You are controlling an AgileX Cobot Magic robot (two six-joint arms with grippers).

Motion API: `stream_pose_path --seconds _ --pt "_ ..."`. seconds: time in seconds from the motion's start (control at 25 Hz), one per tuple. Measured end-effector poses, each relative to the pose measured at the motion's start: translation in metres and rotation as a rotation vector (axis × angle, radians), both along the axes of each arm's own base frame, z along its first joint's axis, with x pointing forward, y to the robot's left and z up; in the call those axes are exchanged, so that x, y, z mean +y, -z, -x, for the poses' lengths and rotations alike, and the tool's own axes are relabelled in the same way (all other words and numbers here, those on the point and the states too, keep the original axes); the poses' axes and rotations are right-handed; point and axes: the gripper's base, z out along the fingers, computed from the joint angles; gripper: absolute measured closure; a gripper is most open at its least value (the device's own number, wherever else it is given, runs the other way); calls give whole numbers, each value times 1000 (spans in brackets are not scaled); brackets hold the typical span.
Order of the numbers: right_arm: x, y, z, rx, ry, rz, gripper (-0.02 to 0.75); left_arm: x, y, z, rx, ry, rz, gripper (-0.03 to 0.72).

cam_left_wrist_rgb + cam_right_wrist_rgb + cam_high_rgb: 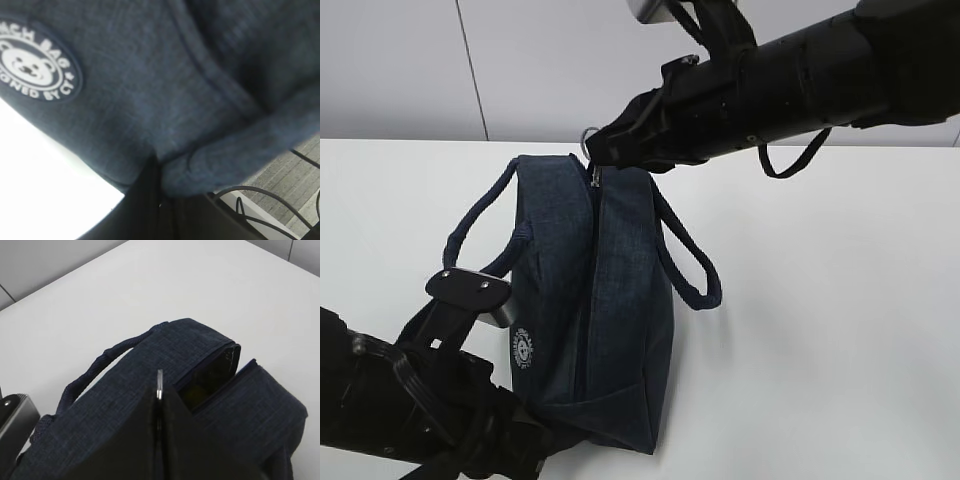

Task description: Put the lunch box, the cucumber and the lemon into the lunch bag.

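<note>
Right gripper (595, 150), jaws clenched on the metal ring pull (159, 384) at 12 o'clock of the dark navy fabric lunch bag (595, 300), zipper axis running toward 6 o'clock; left gripper (535, 440) pinches the bag's near corner.

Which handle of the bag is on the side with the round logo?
The left handle of the bag: the logo sits on the panel below it, while the right handle hangs off the opposite panel.
</note>
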Motion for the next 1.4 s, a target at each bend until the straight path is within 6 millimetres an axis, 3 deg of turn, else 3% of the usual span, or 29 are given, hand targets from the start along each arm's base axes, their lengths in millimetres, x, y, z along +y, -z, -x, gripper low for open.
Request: stream_pose_path --seconds 0.56,0.96,1.4 --pt "1 7 -6 -8 17 9 738 -1 -7 5 38 7 33 697" --pt "1 9 -9 -31 36 25 738 18 11 24 83 -7 -33 697" --pt "3 26 -20 -12 69 49 738 20 -1 30 73 2 10 697"
